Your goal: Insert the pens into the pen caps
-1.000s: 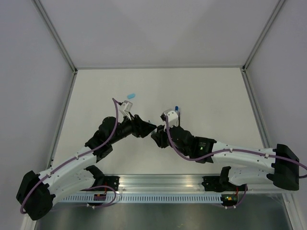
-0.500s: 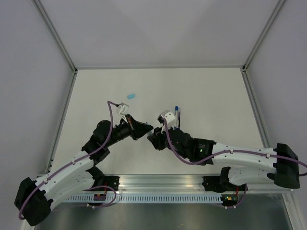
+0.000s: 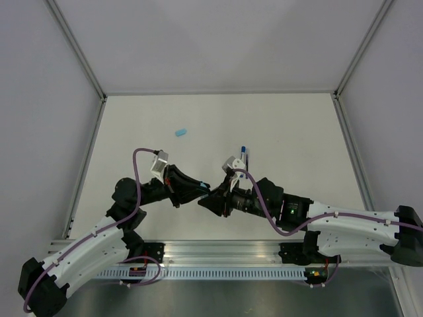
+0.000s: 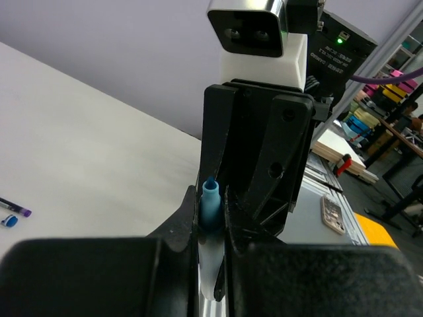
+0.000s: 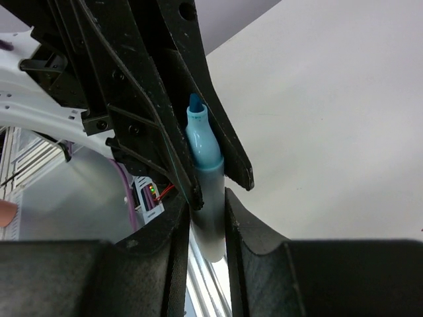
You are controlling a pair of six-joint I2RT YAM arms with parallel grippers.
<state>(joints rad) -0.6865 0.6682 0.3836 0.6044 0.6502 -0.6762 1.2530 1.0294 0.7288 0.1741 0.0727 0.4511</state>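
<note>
Top view: we note both arms bent inward, the left gripper [image 3: 201, 191] and right gripper [image 3: 206, 201] meeting tip to tip above the near middle of the white table [image 3: 291, 125].

Left wrist view: the left claw is clenched on a whitish pen with a light-blue tapered end [image 4: 209, 206]. The pen stands upright between the two black fingers. Its blue end points at the fingers of the right gripper, which fills the view just beyond.

Right wrist view: the right claw is clenched on a whitish pen with a light-blue front and a darker blue nib [image 5: 202, 157]. The nib end lies between the left gripper's black fingers.

We cannot tell whether the two wrist views show one pen gripped from both sides or two separate pens. We cannot make out a cap in either claw.

On the table:
- A stubby light-blue plastic cap [image 3: 181, 132] lies alone on the far left, well apart from both grippers.
- A thin dark pen [image 3: 246, 160] lies just far of the right wrist, running near to far.
- A small dark-blue cap [image 3: 243, 148] sits at the far end of a whitish pen beside the thin dark pen. In the left wrist view the cap and the dark pen look just beside each other, not joined.
</note>
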